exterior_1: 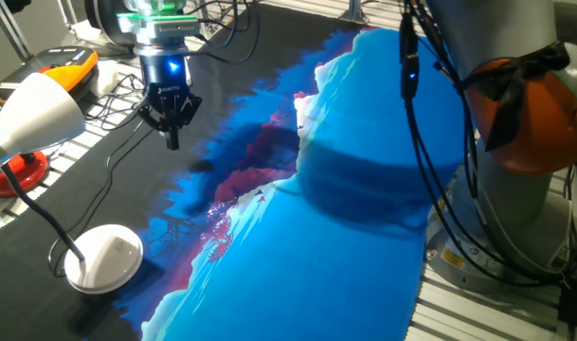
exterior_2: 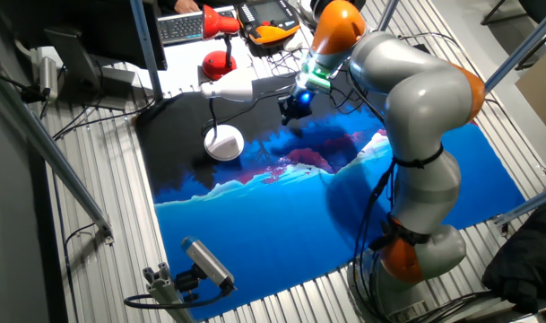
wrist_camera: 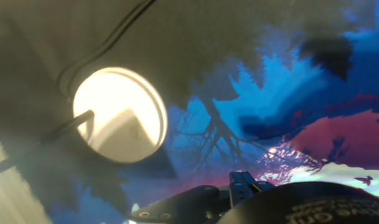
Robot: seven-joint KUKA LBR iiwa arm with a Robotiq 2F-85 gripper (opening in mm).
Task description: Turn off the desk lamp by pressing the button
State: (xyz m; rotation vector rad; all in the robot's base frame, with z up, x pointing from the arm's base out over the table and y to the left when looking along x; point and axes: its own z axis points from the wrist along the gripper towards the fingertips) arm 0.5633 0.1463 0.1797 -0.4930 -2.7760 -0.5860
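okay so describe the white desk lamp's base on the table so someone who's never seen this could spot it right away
Start at the big blue and black printed mat covering the table. At its dark edge stands the white desk lamp; follow its thin black neck down to the round white dome base. The neighbouring lamp behind it is red, so the white dome stands out.

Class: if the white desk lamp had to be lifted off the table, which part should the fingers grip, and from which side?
Probably the thin black neck of the desk lamp, just above the dome base, approached from the side. The neck is slim enough to pinch; the round base looks too wide and smooth, and the cone shade tapers.
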